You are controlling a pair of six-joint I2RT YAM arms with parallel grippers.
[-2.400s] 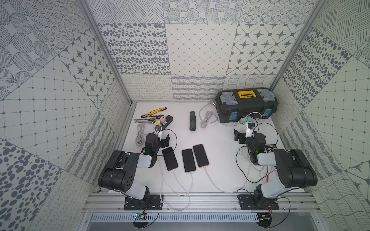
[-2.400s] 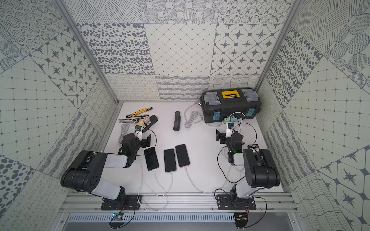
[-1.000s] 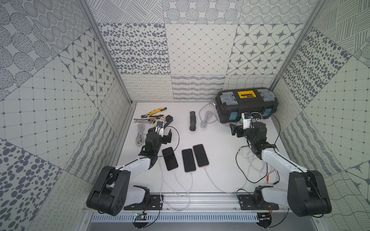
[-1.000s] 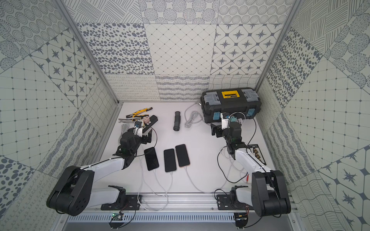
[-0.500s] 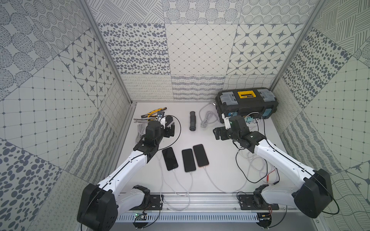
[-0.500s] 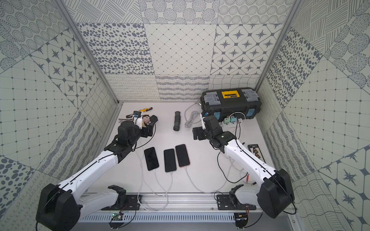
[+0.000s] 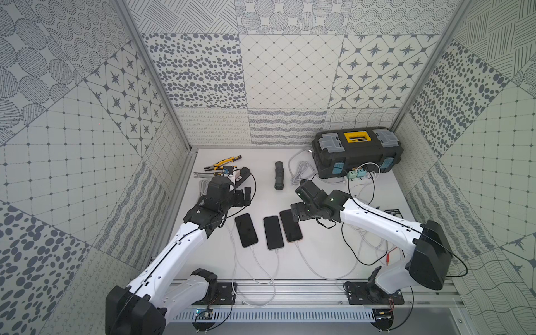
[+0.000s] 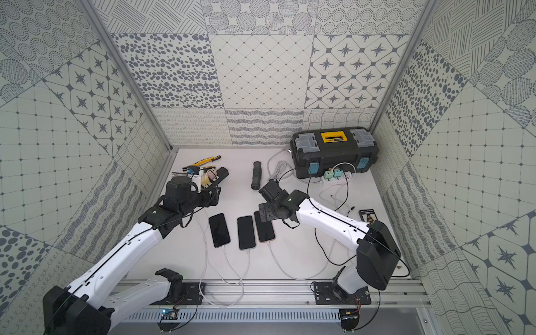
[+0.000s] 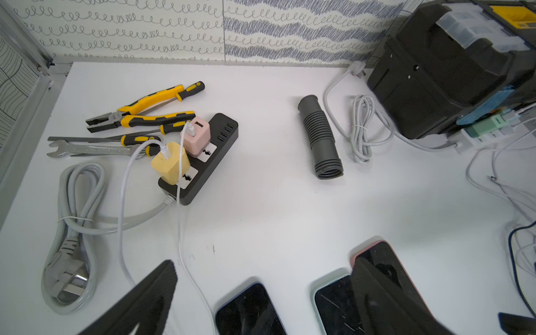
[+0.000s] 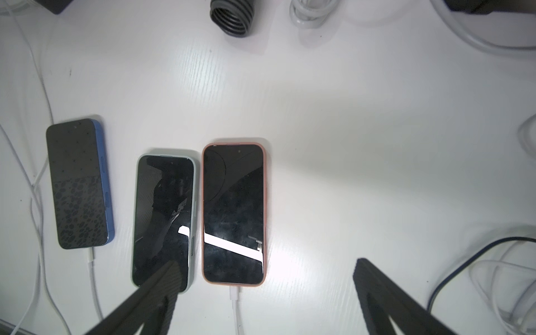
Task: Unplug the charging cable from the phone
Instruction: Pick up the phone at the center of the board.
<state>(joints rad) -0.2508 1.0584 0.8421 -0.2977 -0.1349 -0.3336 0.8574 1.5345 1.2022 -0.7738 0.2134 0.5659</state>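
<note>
**Listener:** Where are the phones, and are they plugged in?

**Operator:** I see three phones lying face up, side by side, in the middle of the white table (image 7: 319, 237). There is a blue phone (image 10: 78, 185), then a green-cased phone (image 10: 164, 220), then a pink-cased phone (image 10: 233, 214) just beside the green one. In both top views each has a white charging cable (image 10: 235, 301) running from the end nearest the arm bases. The pink-cased phone's plug shows plainly, seated in its port.

**Listener:** And the end effectors?

**Operator:** My right end effector (image 10: 265, 262) hangs above the phones with its fingers spread wide, holding nothing. In its wrist view one finger (image 10: 150, 290) crosses the plug end of the green-cased phone and hides that plug. The other finger stands over bare table beyond the pink-cased phone. I cannot tell whether either finger touches anything. In both top views this end effector sits over the far end of the pink-cased phone.

My left end effector (image 9: 264, 262) is also spread wide and empty. It sits between the black power strip (image 9: 203, 156) and the blue phone, apart from both.
</note>
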